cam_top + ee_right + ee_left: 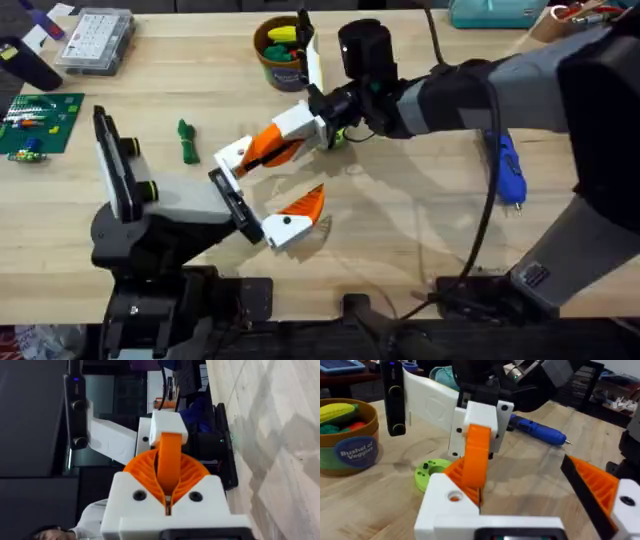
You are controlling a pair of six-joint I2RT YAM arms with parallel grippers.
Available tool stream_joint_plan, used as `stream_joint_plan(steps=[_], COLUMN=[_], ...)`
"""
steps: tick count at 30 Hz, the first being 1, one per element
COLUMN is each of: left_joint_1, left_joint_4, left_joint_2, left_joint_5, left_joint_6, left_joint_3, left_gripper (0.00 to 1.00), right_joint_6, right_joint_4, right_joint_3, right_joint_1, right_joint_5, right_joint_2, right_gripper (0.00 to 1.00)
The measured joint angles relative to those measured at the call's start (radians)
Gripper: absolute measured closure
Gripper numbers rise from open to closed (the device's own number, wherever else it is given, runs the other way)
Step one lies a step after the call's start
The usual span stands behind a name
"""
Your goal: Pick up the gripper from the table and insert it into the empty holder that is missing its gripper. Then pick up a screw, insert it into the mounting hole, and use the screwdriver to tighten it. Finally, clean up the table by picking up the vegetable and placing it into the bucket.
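Note:
My right gripper (280, 140) is shut on the gripper (262, 150), a deep orange finger (169, 460) held by its tapered end. Its white base (445, 505) lies at the holder (530, 524), at one end of my left arm's black rail (238, 205); I cannot tell whether it is seated. My left gripper (290, 180) stands open, its one ribbed finger (600, 485) far to the side. The blue screwdriver (508, 170) lies at the right. The dark green vegetable (187, 142) lies left of centre. The bucket (280, 72) stands at the back. The screw stands in the lime green disc.
A lime green disc (431, 471) lies on the table under the held piece. A green circuit board (38, 122) and a clear parts box (95, 40) sit at the far left. The right arm's cable (490, 200) hangs across the right side. Toy vegetables fill the bucket.

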Motion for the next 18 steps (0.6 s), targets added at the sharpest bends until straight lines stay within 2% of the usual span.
stream_joint_plan(steps=[18], left_joint_1=[0.0], left_joint_4=[0.001], left_joint_2=[0.0], left_joint_5=[-0.004], left_joint_6=[0.0], left_joint_3=[0.0], left_gripper=[0.013], right_joint_6=[0.0], right_joint_4=[-0.001], right_joint_3=[0.002], right_joint_1=[0.002], right_joint_5=[0.007], right_joint_2=[0.0], right_gripper=[0.992])
